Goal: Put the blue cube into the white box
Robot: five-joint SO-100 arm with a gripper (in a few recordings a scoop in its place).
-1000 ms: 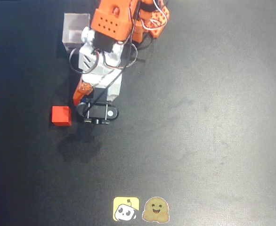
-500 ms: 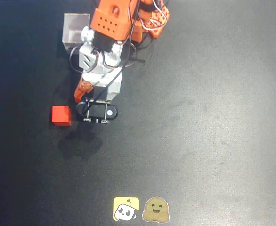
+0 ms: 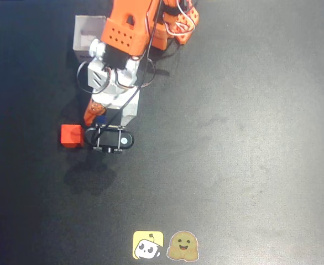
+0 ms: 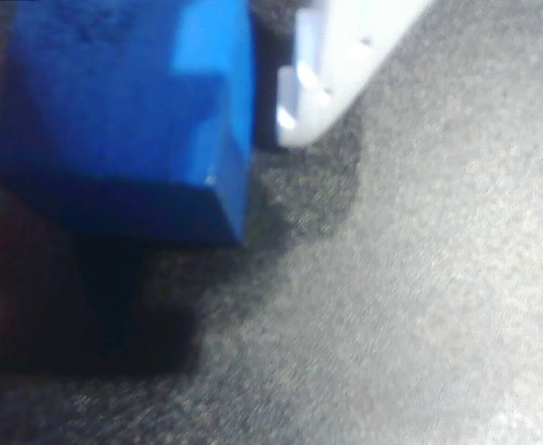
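The blue cube (image 4: 123, 111) fills the upper left of the wrist view, between an orange finger at the left edge and a white finger (image 4: 346, 56) at the upper right, with its shadow on the mat below it. In the overhead view only a sliver of the blue cube (image 3: 100, 119) shows under the wrist. My gripper (image 3: 102, 120) is closing on it, just right of a red cube (image 3: 72, 135). The white box (image 3: 89, 21) stands at the upper left, partly hidden by the arm.
The arm's orange base (image 3: 176, 25) sits at the top, right of the box. Two stickers, a yellow one (image 3: 148, 244) and a brown one (image 3: 183, 245), lie at the bottom edge. The black mat is open to the right.
The gripper has shifted left and slightly down the picture, closer to the red cube. Its shadow on the mat has moved with it.
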